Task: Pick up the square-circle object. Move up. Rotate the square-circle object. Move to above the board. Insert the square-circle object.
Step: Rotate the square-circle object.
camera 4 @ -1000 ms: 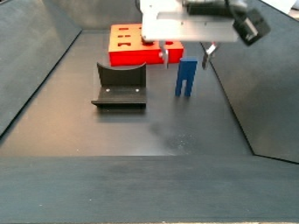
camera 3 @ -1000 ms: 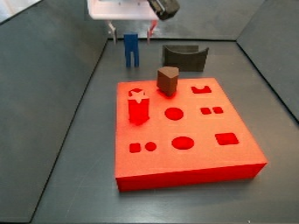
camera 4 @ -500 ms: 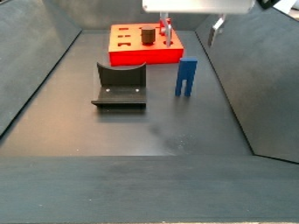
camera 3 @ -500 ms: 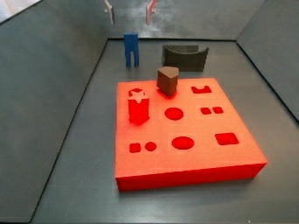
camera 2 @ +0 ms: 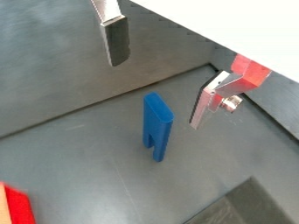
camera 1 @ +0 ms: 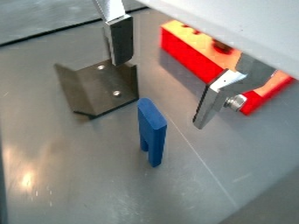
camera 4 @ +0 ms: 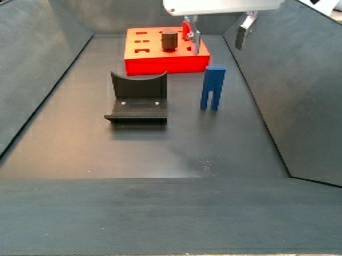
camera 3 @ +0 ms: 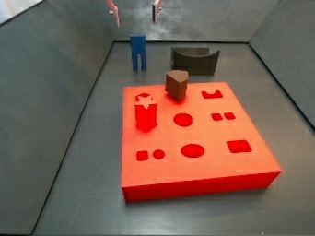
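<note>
The pincer (camera 1: pixel 163 66) hangs wide open and empty above the block (camera 1: pixel 152 131) (upright on the floor); descend centred, closing squarely on its flat faces.

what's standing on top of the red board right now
On the board a red peg and a brown rounded peg stand upright. The square-circle object stands on the floor beyond it, below the open gripper.

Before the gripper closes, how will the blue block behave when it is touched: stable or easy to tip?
The blue block stands narrow on two short prongs, so a sideways nudge probably tips it. It looks rigid with flat faces, so the open gripper above should clamp it firmly.
</note>
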